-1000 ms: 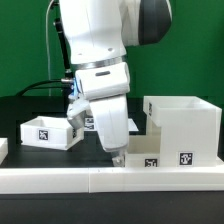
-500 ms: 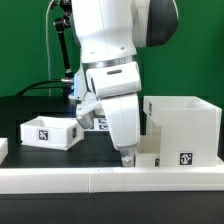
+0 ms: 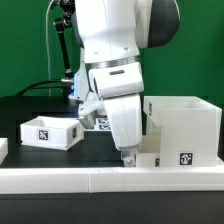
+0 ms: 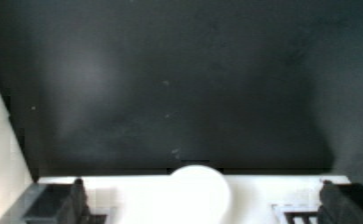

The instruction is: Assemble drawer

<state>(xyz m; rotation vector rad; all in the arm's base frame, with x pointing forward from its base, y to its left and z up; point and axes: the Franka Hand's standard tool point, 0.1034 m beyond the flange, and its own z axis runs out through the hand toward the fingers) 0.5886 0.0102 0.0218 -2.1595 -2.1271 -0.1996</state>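
On a black table (image 3: 30,105), the white drawer lies in separate parts. The cube-like housing (image 3: 182,125) stands at the exterior view's right. One small tray (image 3: 47,132) sits well apart from it at the left. A second tray (image 3: 170,159) lies low at the housing's left side. A long white rail (image 3: 90,181) runs along the near edge. The arm (image 3: 112,50) reaches down between the trays. Its gripper (image 3: 127,160) hangs just beside the second tray, close above the rail. From the wrist view, the gripper (image 4: 190,206) has its dark fingers (image 4: 62,203) spread wide, holding nothing. A rounded white shape (image 4: 199,185) shows between them; what it is cannot be told.
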